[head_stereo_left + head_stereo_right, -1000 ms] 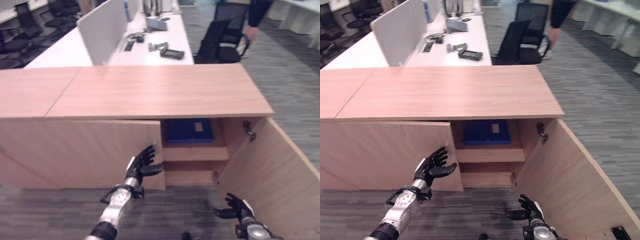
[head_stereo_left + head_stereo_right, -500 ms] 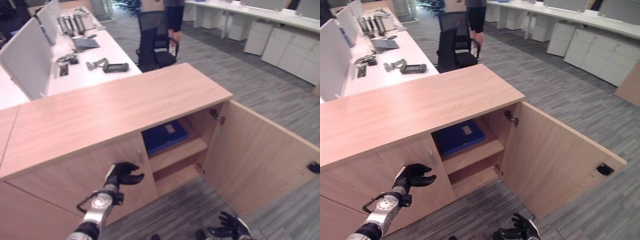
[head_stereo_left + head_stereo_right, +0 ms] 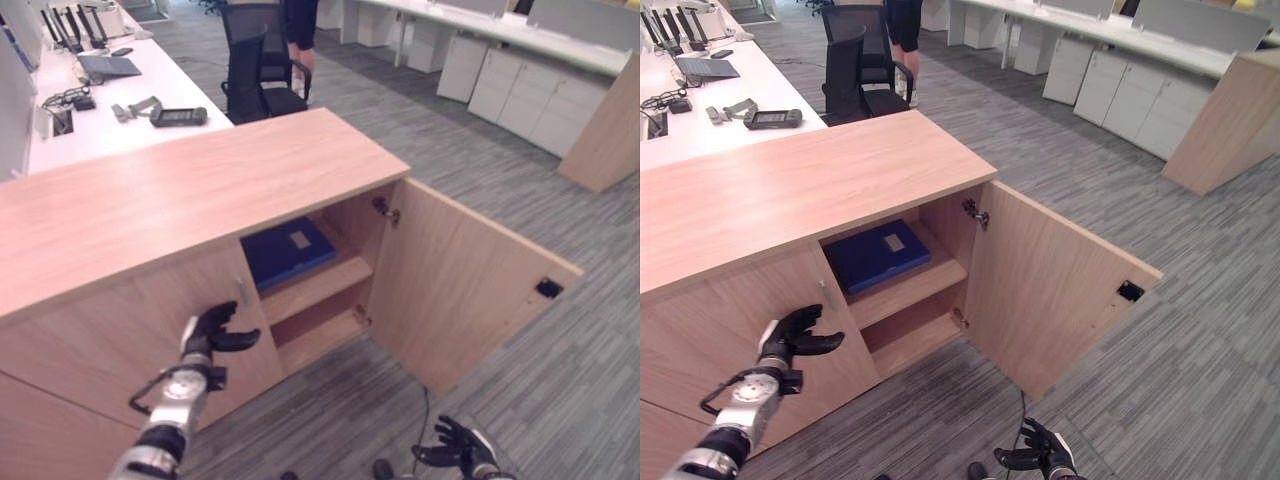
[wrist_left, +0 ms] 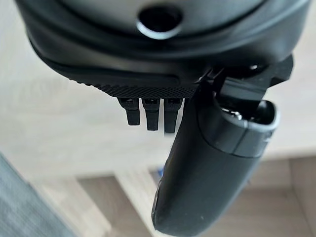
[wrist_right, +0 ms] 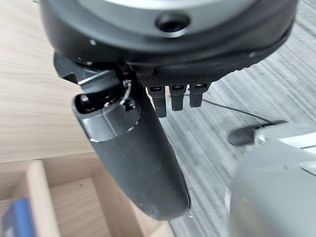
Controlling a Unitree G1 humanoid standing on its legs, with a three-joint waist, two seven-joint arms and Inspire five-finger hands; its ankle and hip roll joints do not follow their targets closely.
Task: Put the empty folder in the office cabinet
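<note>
Closing step: swing the open door (image 3: 470, 285) shut squarely (folder looks placed).
Folder: blue folder (image 3: 288, 251) flat on upper shelf, frame centre.
Left hand (image 3: 208, 335): fingers relaxed, empty, lower left.
Right hand (image 3: 455, 455): fingers spread, empty, bottom right.

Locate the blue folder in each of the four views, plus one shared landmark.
Left eye view: blue folder flat on the cabinet's upper shelf, centre of frame.
Right eye view: on that shelf, left of centre.
Left wrist view: a blue sliver past the thumb, likely the folder.
Right wrist view: blue edge at a lower corner.
Shared landmark: the open cabinet door.
</note>
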